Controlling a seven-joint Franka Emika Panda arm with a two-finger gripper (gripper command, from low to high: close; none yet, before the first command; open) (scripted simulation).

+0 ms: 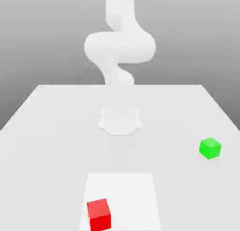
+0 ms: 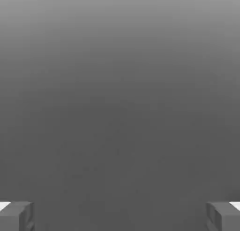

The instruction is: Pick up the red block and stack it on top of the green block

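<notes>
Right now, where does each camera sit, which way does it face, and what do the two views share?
Exterior view: off the arm, raised, facing the white arm across the white table; small bright red cube near, small bright green cube on this view's right.
Hand view: on the hand, facing plain grey; gripper fingertips wide apart.
Shared: nothing I can match.

A white arm (image 1: 119, 47) rises from a round base (image 1: 120, 120) at the middle of the pale counter (image 1: 47, 131). The red block (image 1: 99, 214) sits at the near edge, on the left part of a lighter square patch (image 1: 131, 192). The green block (image 1: 210, 148) rests well apart from it, farther back at the exterior view's right. Both blocks lie flat on the counter.
</notes>
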